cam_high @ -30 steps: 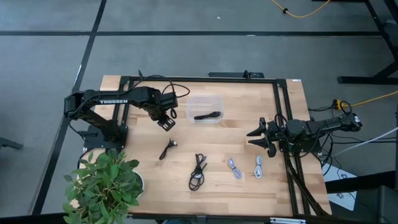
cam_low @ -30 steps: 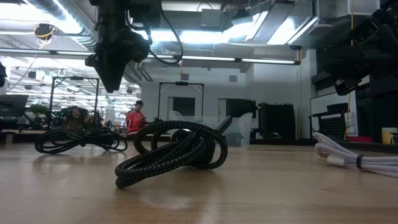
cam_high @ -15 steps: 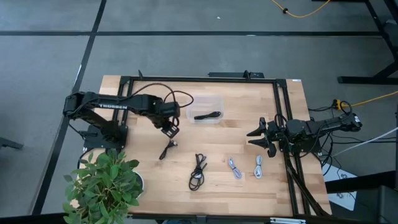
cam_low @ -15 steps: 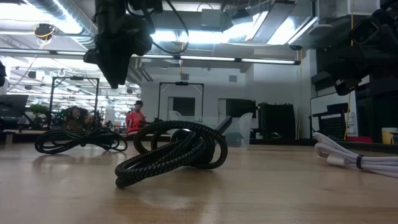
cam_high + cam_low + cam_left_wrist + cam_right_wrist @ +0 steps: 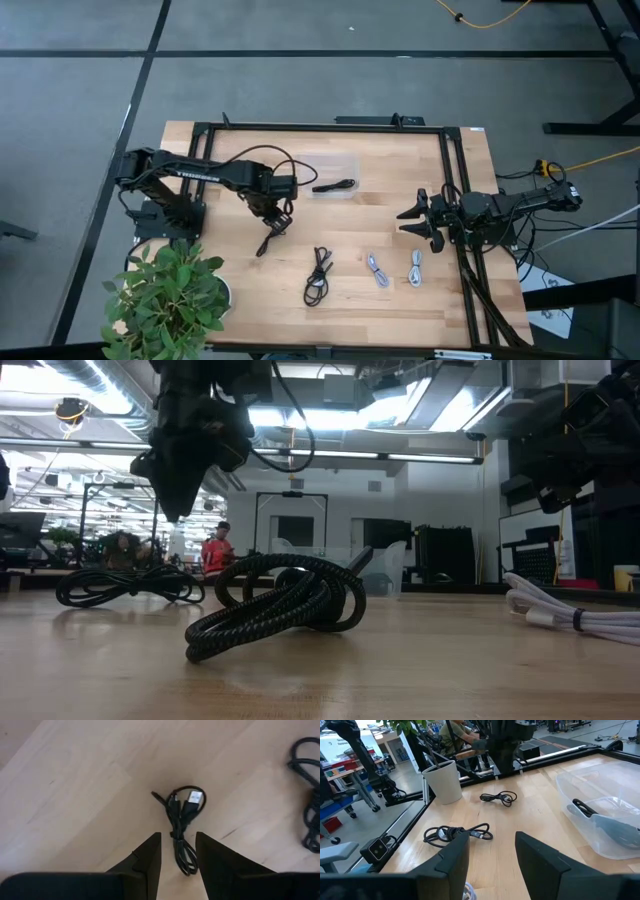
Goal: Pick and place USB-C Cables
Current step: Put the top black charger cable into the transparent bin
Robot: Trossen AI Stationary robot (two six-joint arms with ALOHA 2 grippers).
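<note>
Wooden table (image 5: pixel 400 160) carries everything; landmark is the clear plastic bin (image 5: pixel 330 176) toward its back edge. One black cable (image 5: pixel 333 185) already lies in the bin. Left arm reaches out with the left gripper (image 5: pixel 177 851) above the table just in front of the bin's left corner, fingers parted, nothing between them. Right gripper (image 5: pixel 420 218) waits well to the right of the bin by the table's right rail, also spread, empty.

Target looks like the small black USB-C cable (image 5: pixel 181 826), a narrow folded bundle with a silver plug end. It sits directly ahead of the left gripper, its long axis running into the gap between the fingers.

To do the pick well: drop straight down, straddle the bundle at its pinched middle so all strands get caught, close only when fingertips are nearly on the wood.

Larger black coil (image 5: pixel 318 275) and two white cables (image 5: pixel 377 269) (image 5: pixel 416 267) remain nearer the front edge, right of the target.
</note>
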